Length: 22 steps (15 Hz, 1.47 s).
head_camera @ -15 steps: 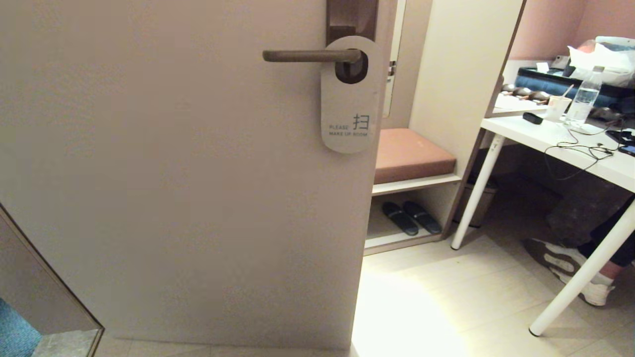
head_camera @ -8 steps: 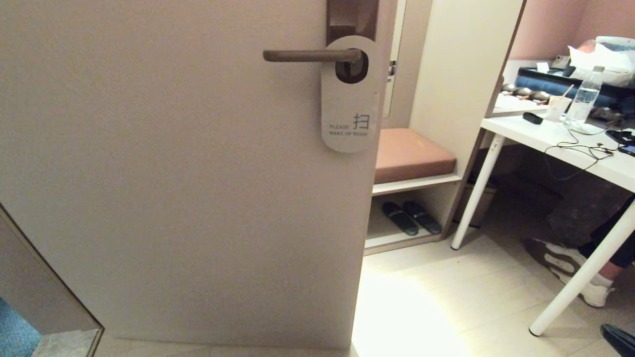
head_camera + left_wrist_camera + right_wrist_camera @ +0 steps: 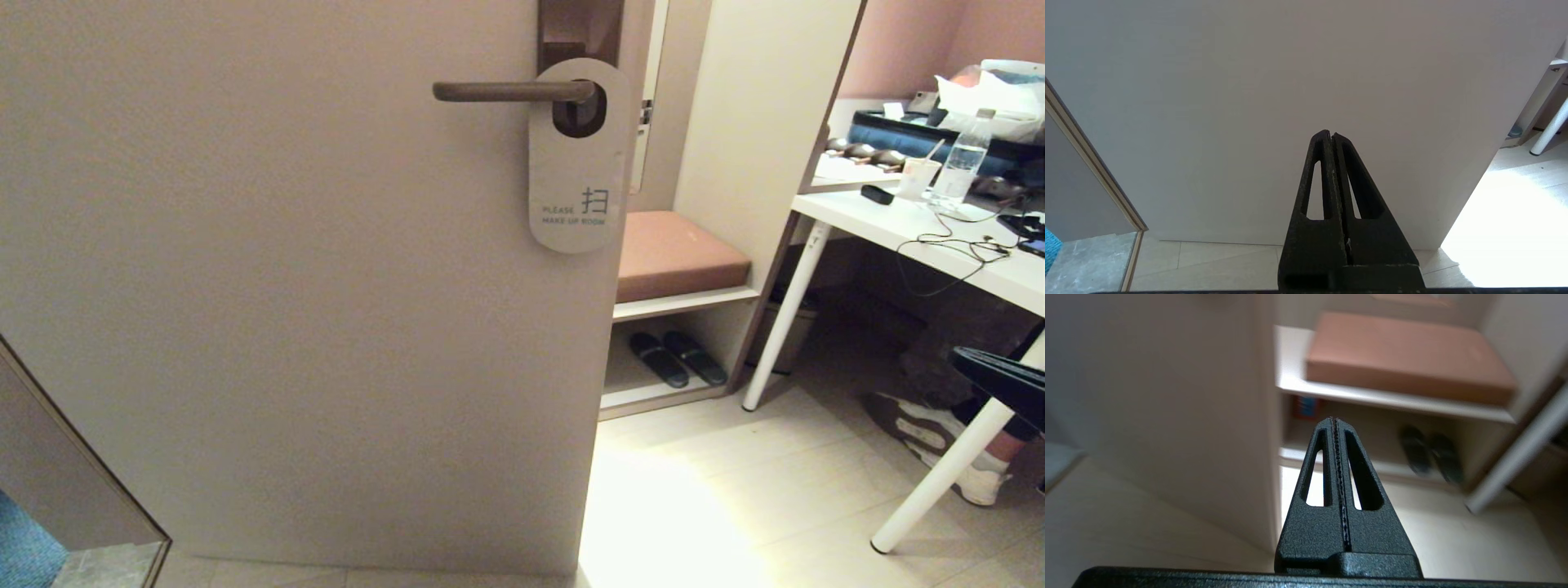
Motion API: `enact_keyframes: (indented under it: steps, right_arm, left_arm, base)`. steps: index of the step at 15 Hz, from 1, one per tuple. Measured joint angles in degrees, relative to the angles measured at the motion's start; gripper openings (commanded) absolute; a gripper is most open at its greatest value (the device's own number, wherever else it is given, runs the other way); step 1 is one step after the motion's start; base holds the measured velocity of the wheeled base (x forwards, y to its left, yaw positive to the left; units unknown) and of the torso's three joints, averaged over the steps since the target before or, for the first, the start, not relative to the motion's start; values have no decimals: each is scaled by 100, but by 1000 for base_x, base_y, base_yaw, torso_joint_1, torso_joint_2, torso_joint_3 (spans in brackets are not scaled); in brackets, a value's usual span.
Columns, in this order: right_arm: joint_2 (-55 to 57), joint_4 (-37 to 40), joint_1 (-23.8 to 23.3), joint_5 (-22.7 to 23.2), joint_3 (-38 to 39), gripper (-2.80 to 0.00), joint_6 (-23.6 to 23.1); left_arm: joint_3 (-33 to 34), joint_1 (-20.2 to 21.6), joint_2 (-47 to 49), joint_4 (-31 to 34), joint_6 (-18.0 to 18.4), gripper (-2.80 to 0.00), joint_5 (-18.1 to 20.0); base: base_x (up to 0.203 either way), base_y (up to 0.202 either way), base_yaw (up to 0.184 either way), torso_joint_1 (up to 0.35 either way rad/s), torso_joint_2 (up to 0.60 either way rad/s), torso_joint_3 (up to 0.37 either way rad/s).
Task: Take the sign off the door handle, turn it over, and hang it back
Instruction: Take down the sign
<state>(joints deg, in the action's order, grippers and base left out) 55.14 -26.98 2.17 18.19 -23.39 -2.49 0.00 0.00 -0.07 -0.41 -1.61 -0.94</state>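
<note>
The sign (image 3: pixel 578 175) hangs by its oval hole on the door handle (image 3: pixel 506 91), white side out, reading "PLEASE MAKE UP ROOM". The handle is a dark brown lever on a brown backplate (image 3: pixel 580 24) at the top of the pale door (image 3: pixel 310 310). My right gripper (image 3: pixel 960 358) is shut and empty, low at the far right of the head view, well below and right of the sign. In the right wrist view (image 3: pixel 1334 419) it points towards the door's edge and the shelf. My left gripper (image 3: pixel 1329 132) is shut and empty, facing the lower door; the head view does not show it.
Right of the door stands a bench with a brown cushion (image 3: pixel 678 253) and dark slippers (image 3: pixel 676 358) under it. A white table (image 3: pixel 914 233) with a bottle (image 3: pixel 963 163) and cables is at the right, with a slanted leg (image 3: pixel 939 482). A person's shoe (image 3: pixel 922 429) is under it.
My right gripper has come up into the head view from the bottom right corner and moved up and left. The sign and handle have not moved.
</note>
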Motion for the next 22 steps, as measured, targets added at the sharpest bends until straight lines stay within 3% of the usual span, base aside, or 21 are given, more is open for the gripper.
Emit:
enact_keyframes:
  steps: [9,14,18,22]
  right_arm:
    - [1149,70,68,1514,-1527,-280,-19]
    - [1834,653,396,1739,-2231,-280,-4]
    - [2480,832,793,2345,-3201,-280,-4]
    - [2977,800,1176,2402,-3662,-280,-26]
  left_arm:
    - [0,0,0,0,-1,-280,-2]
    - [0,0,0,0,-1,-280,-5]
    - [0,0,0,0,-5,-280,-2]
    - [0,0,0,-2,-1,-280,1]
  base:
    - [0,0,0,0,0,0]
    - [0,0,0,0,0,0]
    - [0,0,0,0,0,0]
    - [0,0,0,0,0,0]
